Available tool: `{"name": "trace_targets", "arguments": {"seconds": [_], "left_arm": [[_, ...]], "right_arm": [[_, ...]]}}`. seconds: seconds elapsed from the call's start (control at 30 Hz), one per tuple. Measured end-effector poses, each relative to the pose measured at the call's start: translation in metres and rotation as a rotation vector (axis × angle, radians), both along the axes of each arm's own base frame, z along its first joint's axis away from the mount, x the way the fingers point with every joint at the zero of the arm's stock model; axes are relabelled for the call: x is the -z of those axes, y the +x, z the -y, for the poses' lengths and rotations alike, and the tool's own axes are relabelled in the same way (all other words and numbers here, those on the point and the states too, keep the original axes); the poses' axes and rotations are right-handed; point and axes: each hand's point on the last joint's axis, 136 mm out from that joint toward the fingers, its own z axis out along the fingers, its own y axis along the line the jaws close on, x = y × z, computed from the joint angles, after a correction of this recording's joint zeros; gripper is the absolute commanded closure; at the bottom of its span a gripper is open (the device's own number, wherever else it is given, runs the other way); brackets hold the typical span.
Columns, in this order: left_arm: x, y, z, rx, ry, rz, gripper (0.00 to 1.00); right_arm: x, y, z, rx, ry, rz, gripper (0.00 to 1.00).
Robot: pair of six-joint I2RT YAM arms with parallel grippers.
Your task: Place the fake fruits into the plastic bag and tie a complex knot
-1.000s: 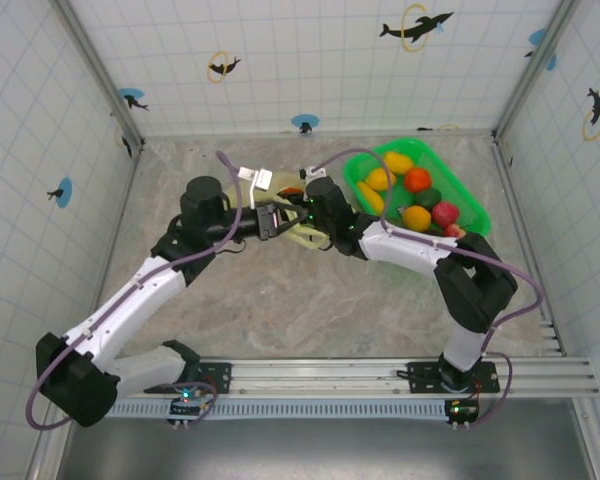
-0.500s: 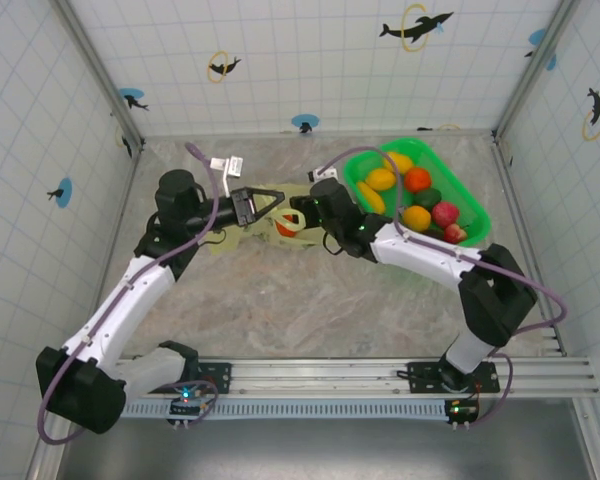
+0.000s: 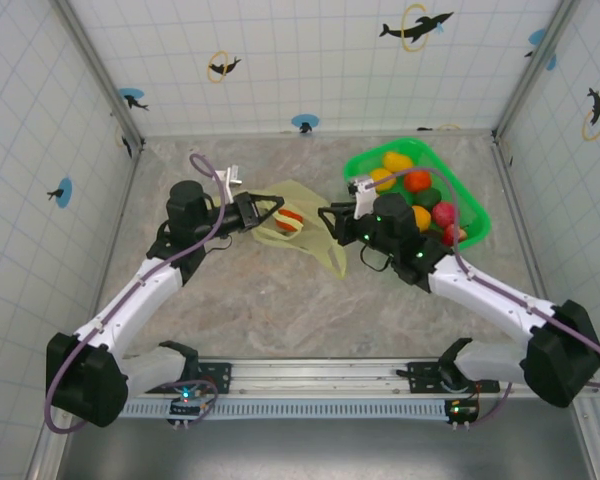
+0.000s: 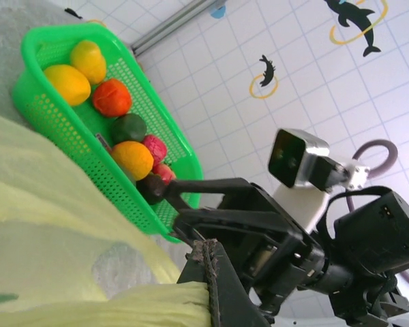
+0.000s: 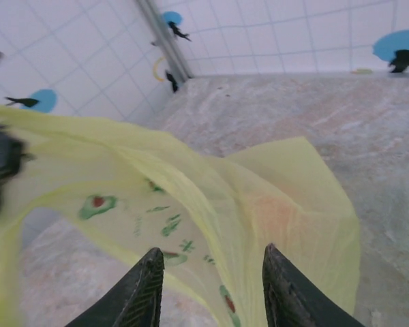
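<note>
If you start at the left, the left claw has its 2 fingers pressed together on a bunched edge of the plastic bag. It holds that edge up off the marble table. The bag is thin and pale yellow-green. It hangs stretched between the 2 claws, near the middle of the table. 1 orange-red fruit shows through the thin skin, so I think it is inside the bag already.

Next comes the right claw, at the other side of the bag. In the right wrist view its 2 fingers stand apart, with bag skin lying across the gap between them. It does not look to be pinching the bag yet.

At the far right sits the green tray, near the bag. It holds the rest of the fake fruits. I can count 2 yellow, 1 red-orange, 1 dark green, 1 orange and 1 red, and there may be more behind the arm.

The step now, I think, is for the right claw to get hold of its side, so the mouth can be held wide. To do it well, it should pinch just 1 layer of the rim. If it grabs both layers, the mouth will be shut. The skin is slippery, so it should squeeze all the way. The left claw should hold firm but not tug, or the bag could slip or tear. The bag's bottom should stay low, so the fruit inside cannot roll out.
</note>
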Motion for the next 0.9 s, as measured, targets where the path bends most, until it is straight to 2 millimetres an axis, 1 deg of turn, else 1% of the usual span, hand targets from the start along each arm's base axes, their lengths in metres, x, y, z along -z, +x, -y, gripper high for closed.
{"name": "trace_targets", "arguments": {"seconds": [0.03,0.1,0.13,0.2,0.27,0.43,0.53,0.63,0.73,0.8,0.83,0.87,0.9], "left_arm": [[0.000,0.001,0.000,-0.004,-0.001,0.001,1.00],[-0.001,0.002,-0.001,-0.011,-0.001,0.002,1.00],[-0.001,0.002,-0.001,-0.014,-0.001,0.002,1.00],[-0.001,0.003,-0.001,-0.018,-0.002,-0.001,1.00],[0.000,0.003,-0.001,-0.018,-0.003,-0.004,1.00],[0.000,0.003,-0.001,-0.019,-0.005,-0.007,1.00],[0.000,0.003,-0.001,-0.019,-0.006,-0.009,1.00],[0.000,0.003,-0.001,-0.019,-0.004,-0.012,1.00],[0.002,0.003,-0.001,-0.022,0.002,-0.020,1.00],[0.004,0.004,-0.002,-0.025,0.010,-0.023,1.00],[0.005,0.004,-0.002,-0.025,0.014,-0.020,1.00],[0.005,0.003,-0.002,-0.024,0.017,-0.018,1.00],[0.005,0.003,-0.002,-0.024,0.019,-0.017,1.00]], "right_arm": [[-0.006,-0.005,0.000,-0.029,0.016,0.015,0.57],[-0.021,-0.017,-0.002,-0.099,0.047,0.047,0.49],[-0.025,-0.021,-0.004,-0.128,0.060,0.056,0.48],[-0.031,-0.031,-0.013,-0.212,0.072,0.063,0.45],[-0.035,-0.036,-0.023,-0.280,0.074,0.058,0.43],[-0.042,-0.039,-0.051,-0.406,0.047,0.045,0.43],[-0.041,-0.036,-0.065,-0.451,0.012,0.037,0.46],[-0.035,-0.029,-0.073,-0.473,-0.023,0.025,0.56],[-0.022,-0.031,-0.075,-0.497,-0.047,-0.010,0.69],[-0.018,-0.033,-0.074,-0.506,-0.055,-0.028,0.80],[-0.018,-0.033,-0.074,-0.507,-0.054,-0.026,0.86],[-0.018,-0.034,-0.074,-0.509,-0.052,-0.026,0.94],[-0.018,-0.035,-0.074,-0.510,-0.050,-0.027,0.99]]}}
